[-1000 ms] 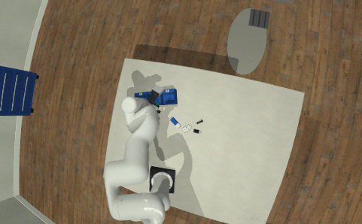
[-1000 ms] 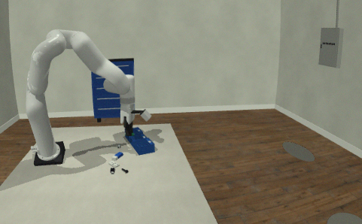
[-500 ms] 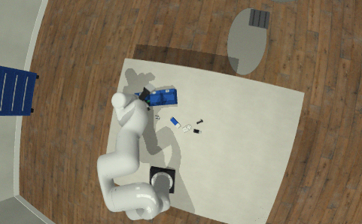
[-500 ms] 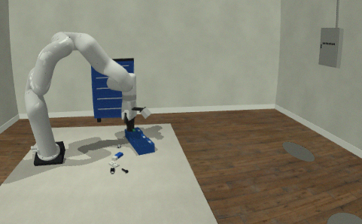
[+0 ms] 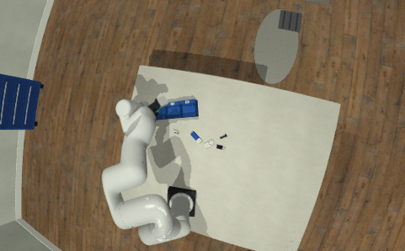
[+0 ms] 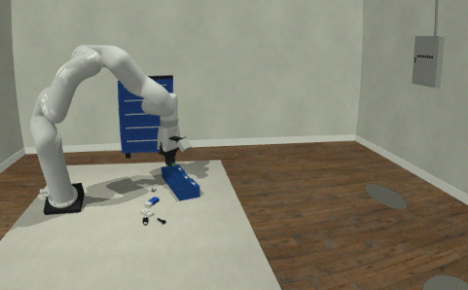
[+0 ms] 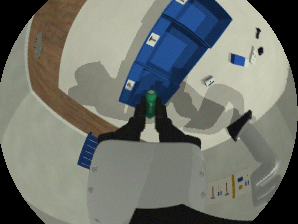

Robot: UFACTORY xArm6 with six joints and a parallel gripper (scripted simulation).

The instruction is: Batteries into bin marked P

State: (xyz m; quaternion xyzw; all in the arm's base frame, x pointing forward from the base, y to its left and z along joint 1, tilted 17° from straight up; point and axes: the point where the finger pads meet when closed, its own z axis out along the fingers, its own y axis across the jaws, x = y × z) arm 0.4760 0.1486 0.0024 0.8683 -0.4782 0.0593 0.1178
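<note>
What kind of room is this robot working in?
Likely a bare workshop or utility room: wood plank floor, a blue drawer cabinet against the wall, and a grey electrical box mounted on the side wall.

The labels (image 7: 152, 40) on the blue bins (image 7: 174, 42) are too small to read.

The end effector (image 7: 152, 121) holds a battery (image 7: 150, 104) above the bin row's (image 7: 174, 44) left end.

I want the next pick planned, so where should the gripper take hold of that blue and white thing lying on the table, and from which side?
Come straight down on the blue and white thing and pinch its long sides near the middle. It lies flat, elongated, with free space around it.
</note>
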